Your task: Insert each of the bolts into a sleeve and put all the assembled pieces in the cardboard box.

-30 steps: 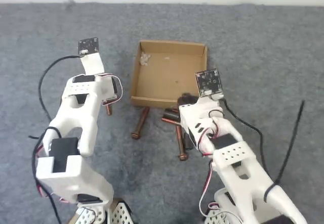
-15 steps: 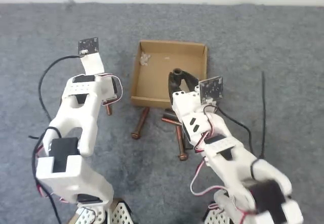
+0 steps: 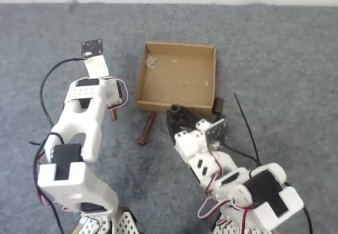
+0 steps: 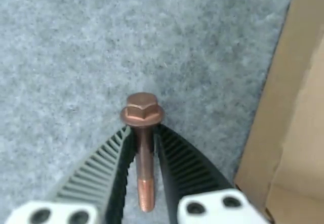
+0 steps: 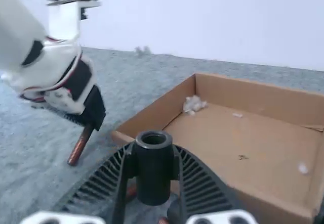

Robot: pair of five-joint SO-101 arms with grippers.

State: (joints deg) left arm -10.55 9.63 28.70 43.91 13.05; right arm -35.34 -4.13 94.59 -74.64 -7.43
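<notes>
1. And the left gripper (image 4: 143, 133) is clamped tight on a copper hex-head bolt (image 4: 142, 112), low over the grey carpet (image 4: 76, 42), just beside the open brown cardboard box (image 3: 179, 81).
2. The right gripper (image 5: 152, 155) pinches a black cylindrical sleeve (image 5: 153, 183), hollow end showing, at the box's near wall.
3. A second copper bolt (image 3: 146, 128) lies on the carpet near that wall, and a second black sleeve (image 3: 218, 105) sits by the box's corner.

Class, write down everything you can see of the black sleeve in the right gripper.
The sleeve is a short, matte black tube, plastic-looking, its round bore open at the top. It stands upright, clamped on both sides by the ribbed fingers of the right gripper, just outside a wall of the cardboard box.
</notes>
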